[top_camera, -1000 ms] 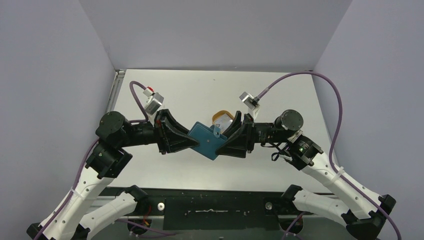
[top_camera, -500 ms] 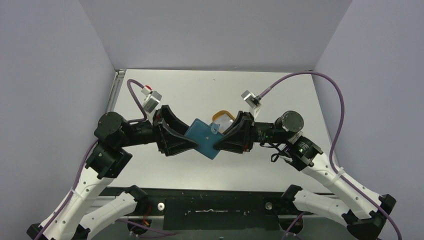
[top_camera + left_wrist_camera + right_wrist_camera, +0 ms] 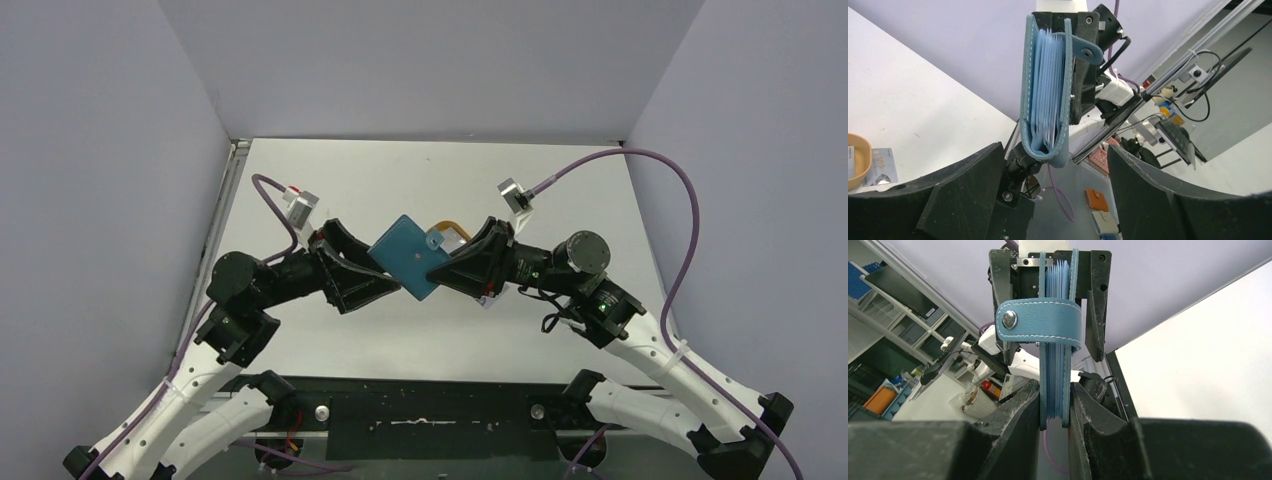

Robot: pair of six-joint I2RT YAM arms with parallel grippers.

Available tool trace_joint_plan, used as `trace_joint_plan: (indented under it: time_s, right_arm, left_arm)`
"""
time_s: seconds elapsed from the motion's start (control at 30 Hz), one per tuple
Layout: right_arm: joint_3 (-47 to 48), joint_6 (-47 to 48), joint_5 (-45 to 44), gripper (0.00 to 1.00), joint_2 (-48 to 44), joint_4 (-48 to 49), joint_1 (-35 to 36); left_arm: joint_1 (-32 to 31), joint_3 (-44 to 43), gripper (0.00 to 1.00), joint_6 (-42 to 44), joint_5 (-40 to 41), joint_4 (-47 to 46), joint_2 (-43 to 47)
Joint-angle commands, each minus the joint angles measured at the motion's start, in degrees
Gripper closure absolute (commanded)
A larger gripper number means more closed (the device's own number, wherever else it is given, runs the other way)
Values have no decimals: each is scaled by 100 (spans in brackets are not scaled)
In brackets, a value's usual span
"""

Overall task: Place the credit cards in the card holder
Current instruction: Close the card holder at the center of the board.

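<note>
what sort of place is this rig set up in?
Probably a robotics lab's recording booth: a white table boxed in by plain grey-lilac panels, with storage shelves and cabled desk gear visible beyond it in the wrist views.

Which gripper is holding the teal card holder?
The right gripper: its jaws pinch the card holder, while the left gripper stands wide open, not touching it.

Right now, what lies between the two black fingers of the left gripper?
In the left wrist view, the small teal-blue folding wallet, touching neither finger of the left gripper; the right gripper clamps it.
</note>
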State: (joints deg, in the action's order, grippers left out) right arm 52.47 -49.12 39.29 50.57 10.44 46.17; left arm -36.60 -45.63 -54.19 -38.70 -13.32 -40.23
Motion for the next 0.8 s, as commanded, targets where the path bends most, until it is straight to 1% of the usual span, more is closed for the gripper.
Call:
trace_joint_plan:
  time_s: [0.0,0.17,0.23,0.37,0.4,0.53,0.6,0.67,0.77]
  right_arm:
    - [69,121,-347,100,-23,453,114]
    - [62,269,-570,100,-28,328,183]
    - [45,271,-618,100,-29,317,197]
    - [18,272,-665,100,-16,321,229]
    - [26,281,-673,100,-12,319,239]
    - [55,321,-729,100,-3,257,267]
    - [53,333,-754,100,-3,257,277]
    - [53,333,-756,100,11,249,287]
    - [53,353,-768,100,-9,206,299]
  left_arm:
    - [-31,-200,30,-231,377,-478,-11]
    - [-31,-172,46,-426,716,-549,-72]
    - [-39,-150,48,-486,748,-625,-90]
    - [-55,-148,48,-522,704,-713,-134]
    - [-58,-156,50,-522,701,-715,-147]
    - [-111,-172,61,-515,689,-735,-200]
    - [-148,-182,63,-499,688,-740,-239]
    - [-192,-189,71,-458,688,-726,-269]
    - [-232,-201,90,-397,697,-713,-292]
